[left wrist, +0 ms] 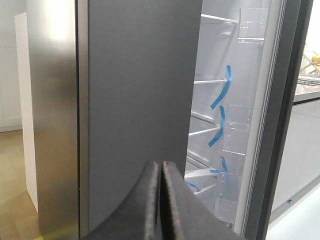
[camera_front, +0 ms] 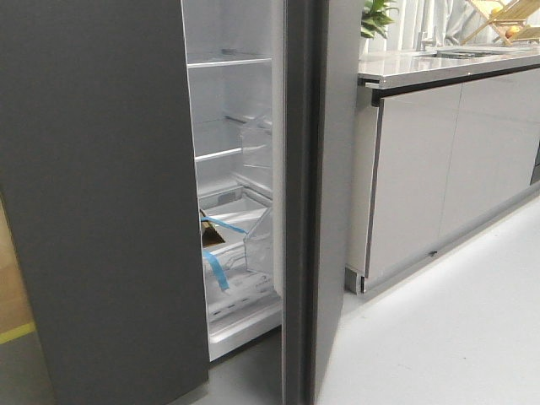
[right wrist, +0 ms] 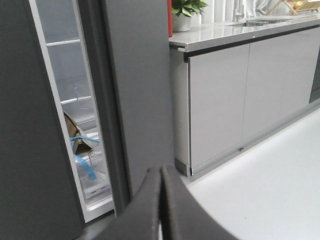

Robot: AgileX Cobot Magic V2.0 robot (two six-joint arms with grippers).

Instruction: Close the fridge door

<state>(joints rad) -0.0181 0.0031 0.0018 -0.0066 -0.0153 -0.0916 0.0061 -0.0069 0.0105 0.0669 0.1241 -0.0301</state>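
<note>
Straight ahead in the front view, the fridge door (camera_front: 308, 202) stands ajar, seen nearly edge-on as a tall dark grey slab with its thick edge facing the camera and its white-lined back face turned toward the lit interior. Clear plastic bins (camera_front: 257, 143) hang on that inner face. To its left the twin dark grey panel (camera_front: 101, 194) sits shut, covering the other half of the appliance. Between the 2 panels the white compartment shows glass shelves (camera_front: 228, 62), strips of blue tape (camera_front: 215, 268) and a brown cardboard piece (camera_front: 211, 236) low down. To the right of the open panel runs a row of pale glossy cabinet doors (camera_front: 447, 169) under a grey countertop (camera_front: 439, 66), with a potted plant (camera_front: 375, 17) at its near end. Neither arm shows in the front view. The left gripper (left wrist: 160, 200) has its fingers pressed together, holding nothing, facing the shut panel. The right gripper (right wrist: 161, 202) also has its fingers together and empty, just before the open door's outer face.
</note>
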